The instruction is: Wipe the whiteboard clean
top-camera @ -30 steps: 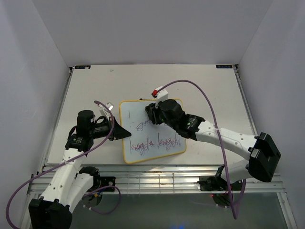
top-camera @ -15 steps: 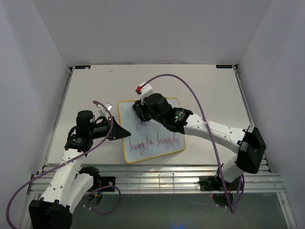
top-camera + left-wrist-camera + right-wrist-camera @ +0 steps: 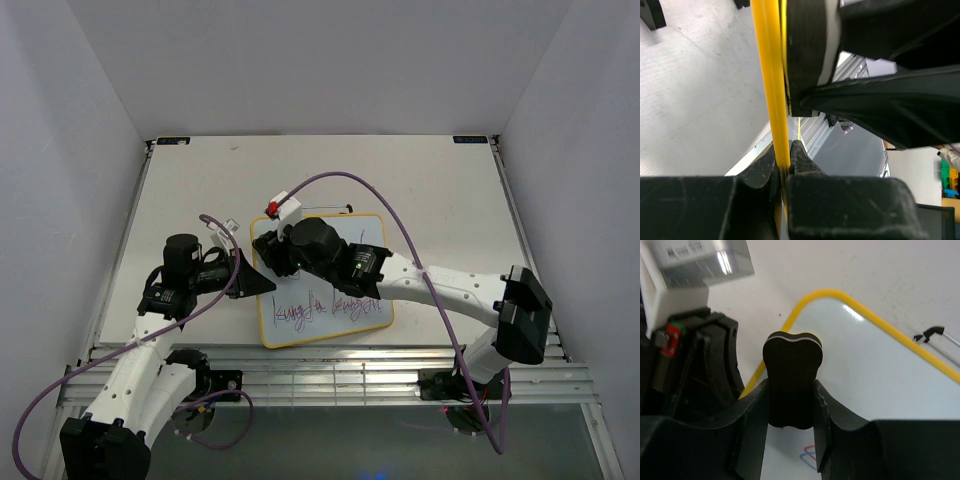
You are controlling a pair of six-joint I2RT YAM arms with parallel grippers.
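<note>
**Top view.** The whiteboard (image 3: 366,236) is held up off the desk (image 3: 440,180), midway between the left and right edges and close to the near edge, turned slightly askew. Purple-red handwriting (image 3: 330,307) crosses its near half. The left gripper (image 3: 262,285) meets the board's left edge. The right gripper (image 3: 271,249) is over the board's far-left corner and carries a black eraser; from here its fingers cannot be made out.

**Left wrist view.** The left gripper (image 3: 784,156) has its fingers (image 3: 760,167) pressed onto the board's thin yellow frame (image 3: 770,75), pinching it from both sides.

**Right wrist view.** The right gripper (image 3: 791,392) has its fingers (image 3: 756,422) clamped on the eraser (image 3: 791,365), which stands upright between them. Behind it is the whiteboard (image 3: 880,375), with its rounded yellow corner and a few coloured strokes (image 3: 807,458) near the bottom of the picture.
</note>
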